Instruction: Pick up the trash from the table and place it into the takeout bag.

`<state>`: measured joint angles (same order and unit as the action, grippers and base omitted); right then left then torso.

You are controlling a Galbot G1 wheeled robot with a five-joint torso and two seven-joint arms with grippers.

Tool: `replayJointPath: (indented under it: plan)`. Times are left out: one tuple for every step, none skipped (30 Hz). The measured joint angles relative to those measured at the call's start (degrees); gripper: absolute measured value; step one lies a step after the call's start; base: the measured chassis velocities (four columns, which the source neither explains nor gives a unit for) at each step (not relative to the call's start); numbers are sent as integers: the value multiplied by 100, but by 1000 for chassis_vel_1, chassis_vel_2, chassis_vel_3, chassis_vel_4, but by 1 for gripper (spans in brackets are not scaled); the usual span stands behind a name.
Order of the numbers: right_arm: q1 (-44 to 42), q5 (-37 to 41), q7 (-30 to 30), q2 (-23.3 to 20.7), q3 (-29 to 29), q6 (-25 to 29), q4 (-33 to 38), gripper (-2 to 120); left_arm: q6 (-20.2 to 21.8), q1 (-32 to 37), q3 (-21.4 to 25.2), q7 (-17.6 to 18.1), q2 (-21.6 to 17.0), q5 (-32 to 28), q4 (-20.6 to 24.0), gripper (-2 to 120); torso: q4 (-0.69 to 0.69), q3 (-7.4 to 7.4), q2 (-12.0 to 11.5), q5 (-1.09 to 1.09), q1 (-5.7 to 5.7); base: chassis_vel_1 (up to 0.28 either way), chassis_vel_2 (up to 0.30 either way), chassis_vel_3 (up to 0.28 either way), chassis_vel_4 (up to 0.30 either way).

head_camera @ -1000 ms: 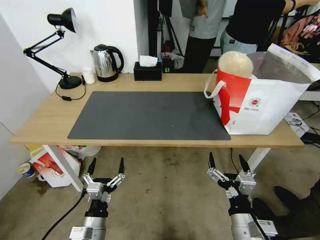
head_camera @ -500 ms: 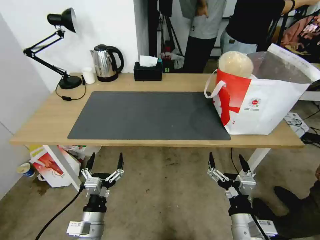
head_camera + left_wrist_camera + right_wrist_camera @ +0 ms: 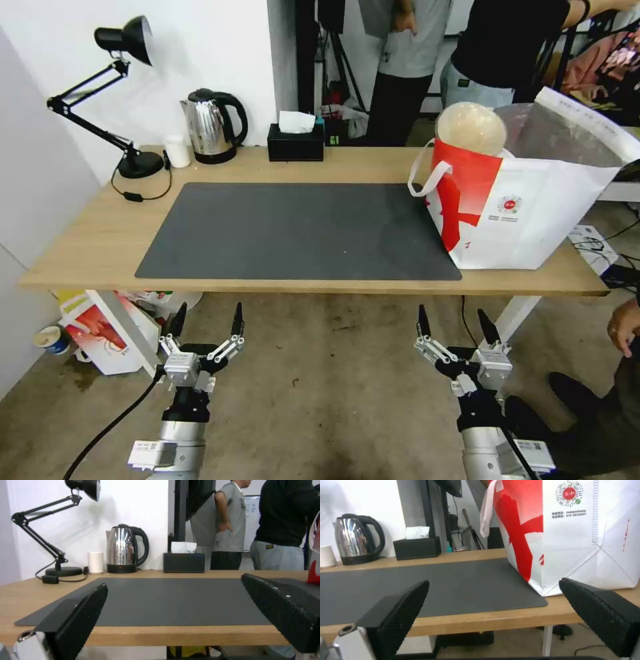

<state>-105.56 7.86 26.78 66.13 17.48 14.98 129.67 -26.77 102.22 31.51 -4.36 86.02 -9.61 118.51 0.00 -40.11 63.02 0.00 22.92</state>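
Observation:
The takeout bag (image 3: 527, 207), red and white with a foil lining, stands open on the right end of the table (image 3: 80, 247). A piece of the trash, a beige bowl (image 3: 471, 127), pokes out of the bag's far left corner. My left gripper (image 3: 209, 308) and right gripper (image 3: 451, 312) hang open and empty over the floor, below the table's front edge. In the left wrist view, the left gripper (image 3: 174, 580) faces the dark mat (image 3: 173, 600). The right wrist view shows the right gripper (image 3: 494, 581) facing the bag (image 3: 580, 537).
Along the table's back edge stand a black desk lamp (image 3: 127, 100), a small white cup (image 3: 177, 151), a steel kettle (image 3: 212, 125) and a black tissue box (image 3: 295, 141). A white bag with a crayfish picture (image 3: 100, 333) sits on the floor by the left table leg. People stand behind the table.
My left gripper has drifted slightly left. The right arm has not moved. A person's hand has come into view at the right edge.

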Motion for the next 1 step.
replayJointPath:
  plan:
    - [0, 0, 0, 0, 0, 0, 0, 100, 0, 0, 0, 0, 0, 0, 0, 100, 0, 0, 0, 0, 0, 0, 0, 0, 0]
